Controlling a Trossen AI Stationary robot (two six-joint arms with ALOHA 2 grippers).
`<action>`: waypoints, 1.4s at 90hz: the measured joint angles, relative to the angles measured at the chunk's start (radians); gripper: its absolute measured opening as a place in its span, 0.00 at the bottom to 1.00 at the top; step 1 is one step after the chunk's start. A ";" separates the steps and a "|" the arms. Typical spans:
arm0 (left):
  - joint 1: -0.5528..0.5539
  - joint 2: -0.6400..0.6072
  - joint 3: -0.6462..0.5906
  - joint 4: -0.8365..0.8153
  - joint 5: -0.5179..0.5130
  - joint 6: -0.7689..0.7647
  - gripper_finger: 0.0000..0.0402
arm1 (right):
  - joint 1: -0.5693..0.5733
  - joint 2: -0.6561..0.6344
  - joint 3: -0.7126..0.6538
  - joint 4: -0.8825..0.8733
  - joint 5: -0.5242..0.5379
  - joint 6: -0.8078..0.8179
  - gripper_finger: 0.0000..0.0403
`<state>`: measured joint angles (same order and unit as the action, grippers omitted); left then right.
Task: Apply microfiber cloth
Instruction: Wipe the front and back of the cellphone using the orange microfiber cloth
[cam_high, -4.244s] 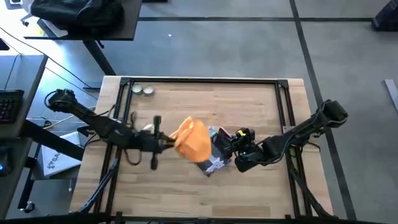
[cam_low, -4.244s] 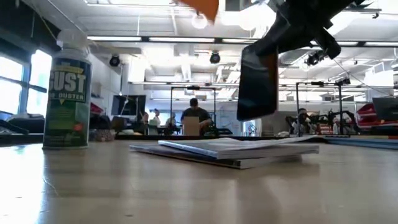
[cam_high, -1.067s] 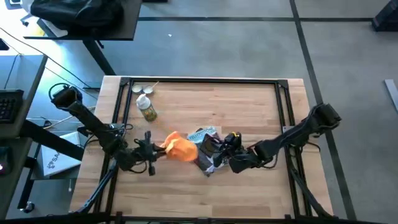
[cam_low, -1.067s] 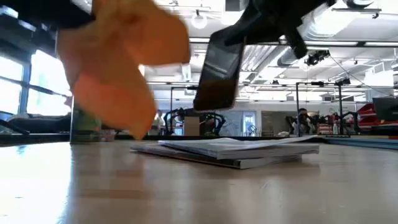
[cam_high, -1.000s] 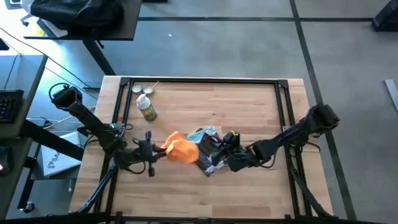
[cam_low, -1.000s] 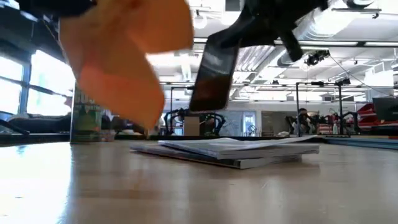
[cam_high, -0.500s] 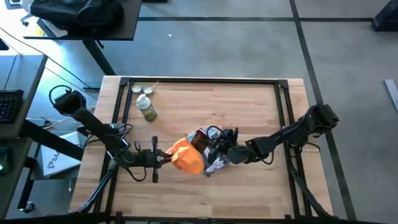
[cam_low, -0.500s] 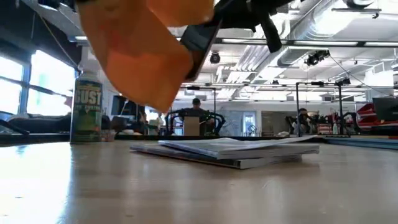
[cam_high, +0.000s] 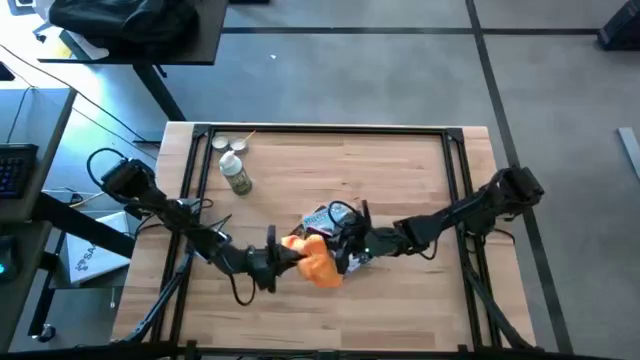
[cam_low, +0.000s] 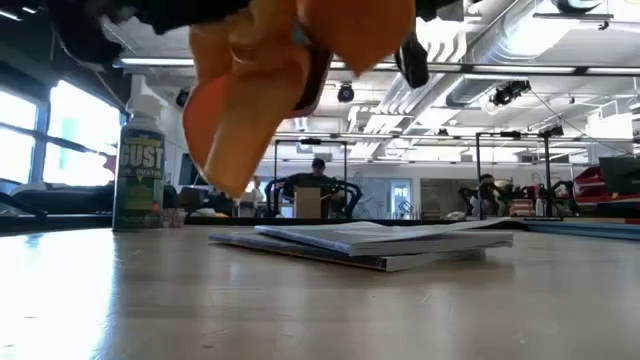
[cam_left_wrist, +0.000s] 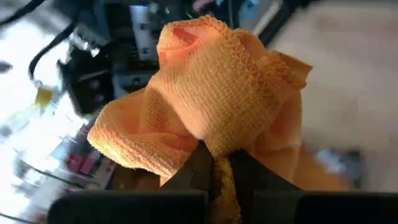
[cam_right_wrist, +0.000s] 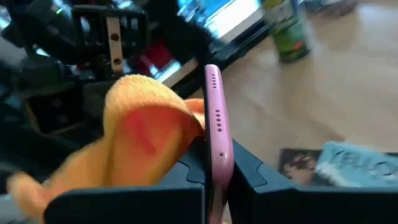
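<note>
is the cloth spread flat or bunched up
Bunched: the cloth hangs in folds from the left tool, against the phone.

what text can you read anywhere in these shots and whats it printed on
"DUST": on the green spray can standing on the table, low view.
Smaller print under it on the can: too blurred to read.
Blue-grey printed packet lying flat on the table: print too blurred to read.
Nothing else readable.

Phone (cam_right_wrist: 213, 118) face perhaps behind cloth (cam_right_wrist: 146, 127)
</note>
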<state>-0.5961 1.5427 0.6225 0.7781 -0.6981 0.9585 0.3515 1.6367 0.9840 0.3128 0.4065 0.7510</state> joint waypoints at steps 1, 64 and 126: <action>0.001 0.003 0.002 -0.001 -0.004 0.017 0.00 | -0.001 0.000 0.000 0.000 -0.007 0.000 0.00; 0.094 0.011 0.057 0.048 -0.073 0.326 0.01 | -0.015 0.000 -0.001 -0.045 -0.164 0.046 0.00; 0.058 0.007 0.056 0.034 -0.221 0.109 0.01 | -0.012 0.000 0.002 0.026 -0.171 0.006 0.00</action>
<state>-0.5383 1.5492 0.6788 0.8124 -0.9194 1.0670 0.3394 1.6367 0.9859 0.3383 0.2356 0.7571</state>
